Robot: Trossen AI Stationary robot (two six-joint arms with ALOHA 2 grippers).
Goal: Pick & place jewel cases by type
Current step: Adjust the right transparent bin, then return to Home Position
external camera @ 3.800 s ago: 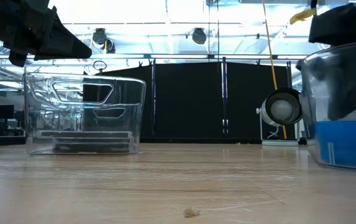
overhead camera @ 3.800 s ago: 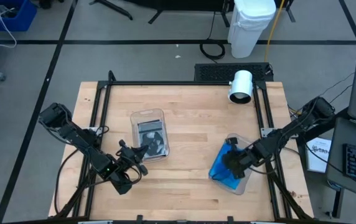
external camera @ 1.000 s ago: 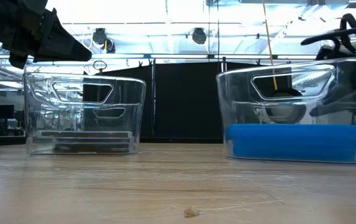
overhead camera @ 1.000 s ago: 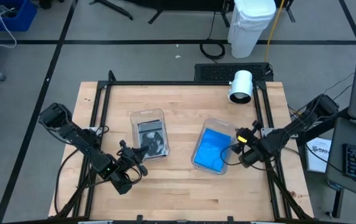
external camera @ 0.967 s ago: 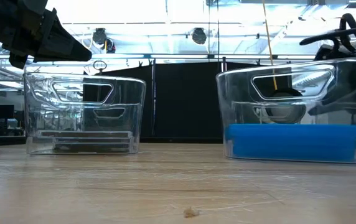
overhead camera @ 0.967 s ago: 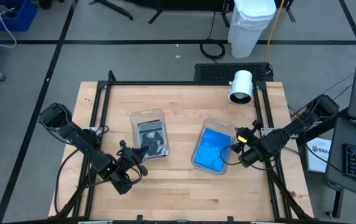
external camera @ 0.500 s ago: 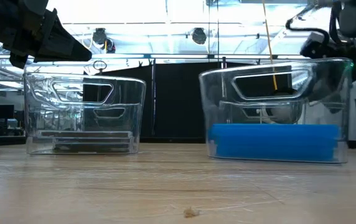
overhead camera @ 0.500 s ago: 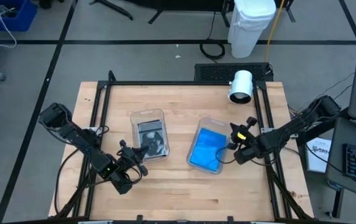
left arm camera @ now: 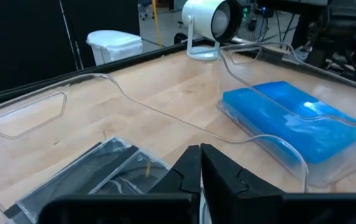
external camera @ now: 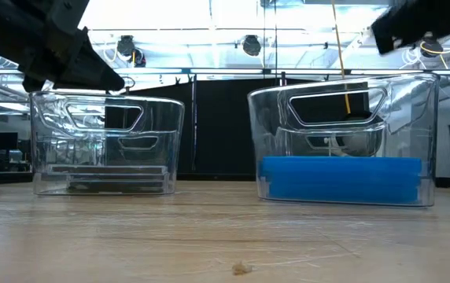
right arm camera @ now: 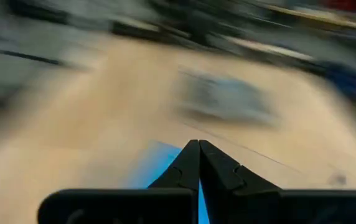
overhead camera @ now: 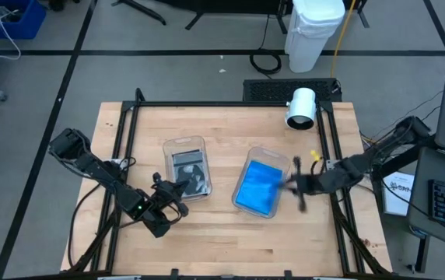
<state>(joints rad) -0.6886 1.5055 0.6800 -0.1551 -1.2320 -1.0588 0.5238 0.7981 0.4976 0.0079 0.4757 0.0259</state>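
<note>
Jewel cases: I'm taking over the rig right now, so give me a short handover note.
Left gripper: shut, empty, by the left tub.
Right gripper: shut, empty, beside the right tub.
Bright blue flat jewel cases lie in the right clear rectangular plastic tub; grey and dark clear-fronted cases lie in the left clear tub.
Done: both types sorted.
Left: no loose cases visible on the wooden table.

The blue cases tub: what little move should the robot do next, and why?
Probably open the right end effector and move it to the clear tub's edge to turn the tub straighter. The blue jewel cases already lie inside it, the grey and dark cases sit in the other tub, and that end effector is shut and empty beside the wall.
</note>
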